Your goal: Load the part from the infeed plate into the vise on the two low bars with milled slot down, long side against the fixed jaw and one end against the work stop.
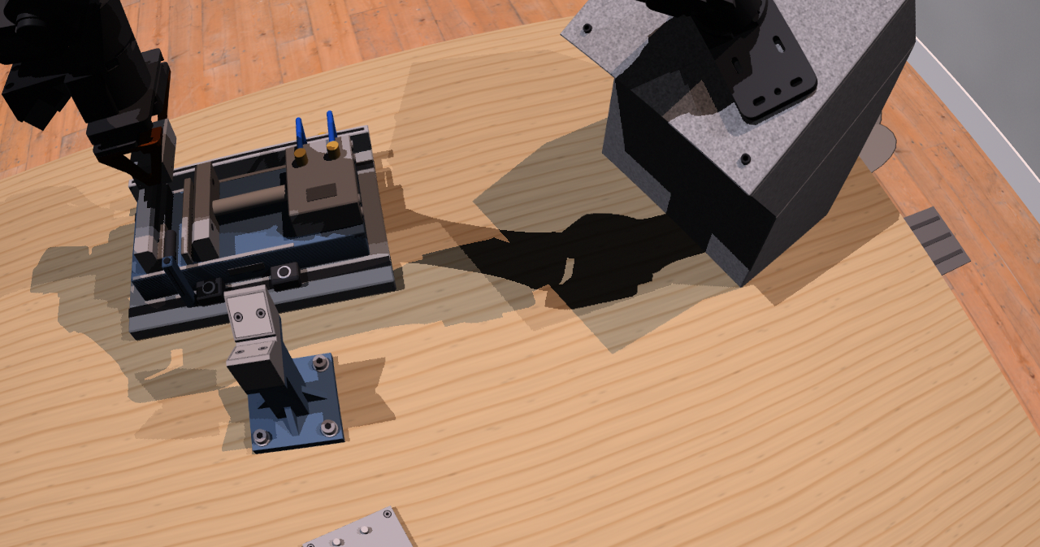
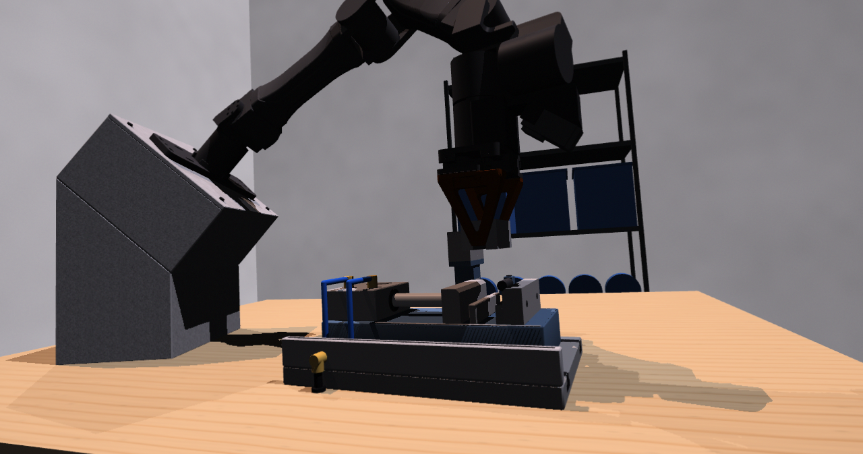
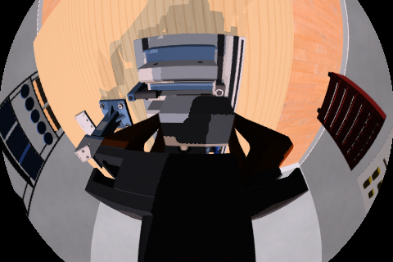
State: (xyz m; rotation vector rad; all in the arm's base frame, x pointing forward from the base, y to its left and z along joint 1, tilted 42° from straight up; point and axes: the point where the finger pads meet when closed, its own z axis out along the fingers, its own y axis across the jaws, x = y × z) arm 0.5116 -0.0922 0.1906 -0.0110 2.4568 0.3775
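My gripper (image 1: 152, 169) (image 2: 483, 237) (image 3: 196, 115) is shut on the part, a grey block (image 1: 166, 149) (image 2: 500, 234) (image 3: 178, 108), held above the open vise. The fixed jaw (image 1: 145, 234) (image 2: 523, 303) (image 3: 178, 70) and the moving jaw (image 1: 205, 216) (image 2: 460, 302) stand below it. One low bar (image 1: 187, 216) (image 2: 479, 309) shows between them. The work stop (image 2: 506, 283) (image 3: 150, 93) reaches in at one end. In the wrist view the block hides the moving jaw and part of the gap. I cannot make out the block's slot.
The V-block (image 1: 250, 316) (image 2: 461, 249) (image 3: 84, 151) stands on a blue-based post beside the vise. The air cylinder (image 1: 322, 193) (image 2: 368, 300) and its blue hoses (image 1: 331, 128) (image 2: 350, 309) stand behind the moving jaw. The infeed plate (image 1: 378, 532) (image 3: 84, 122) lies beyond the post.
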